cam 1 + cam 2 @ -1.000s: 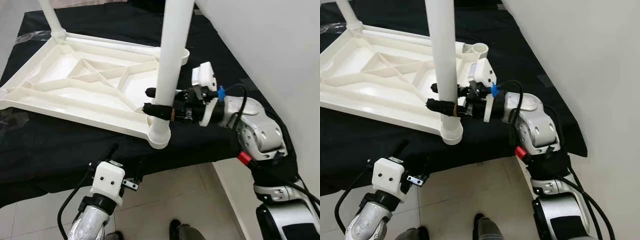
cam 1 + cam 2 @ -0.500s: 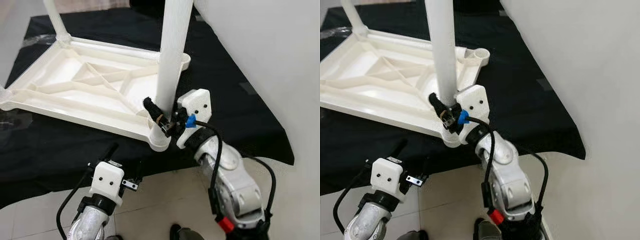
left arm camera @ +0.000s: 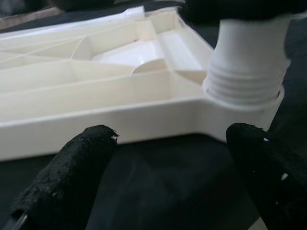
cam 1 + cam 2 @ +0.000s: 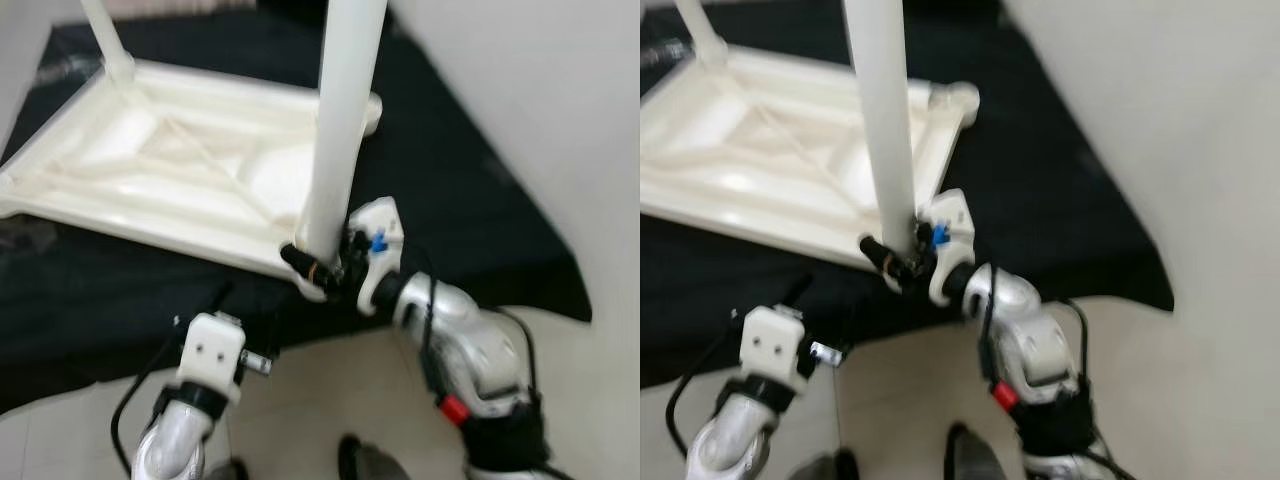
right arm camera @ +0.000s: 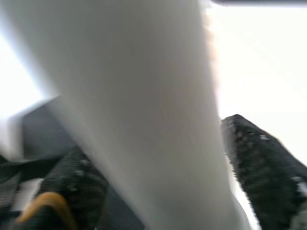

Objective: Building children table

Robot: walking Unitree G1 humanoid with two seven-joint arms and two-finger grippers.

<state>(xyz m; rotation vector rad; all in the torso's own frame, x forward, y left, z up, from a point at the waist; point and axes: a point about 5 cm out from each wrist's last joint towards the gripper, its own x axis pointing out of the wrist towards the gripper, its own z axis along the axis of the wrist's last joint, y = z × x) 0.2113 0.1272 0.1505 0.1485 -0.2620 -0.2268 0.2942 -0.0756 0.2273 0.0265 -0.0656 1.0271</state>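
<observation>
- The black cloth [image 4: 470, 190] covered the work surface, and the upturned white tabletop [image 4: 150, 180] lay on it with its ribbed underside facing up, one corner near the cloth's front edge. Both head views were blurred and the whole scene sat nearly where it had in the frames from a second ago.
- The table leg [image 4: 340, 120] stood upright in the near corner socket [image 3: 247, 72], where the left wrist view showed its threaded collar seated in the tabletop. A second leg [image 4: 105, 35] rose at the far corner.
- The right arm had changed most: a second earlier it reached in level from the right low on the leg; now its elbow hung low over the floor and the wrist met the leg from below, right at the base.
- The right gripper [image 4: 318, 268] had its two fingers closed around the foot of the table leg, one on each side in the right wrist view. I judged this a turning stroke, screwing the leg home.
- The left gripper [image 3: 180, 167] hung low before the cloth's edge, its fingers [image 3: 86, 158] spread wide and holding nothing, pointed at that same corner.
</observation>
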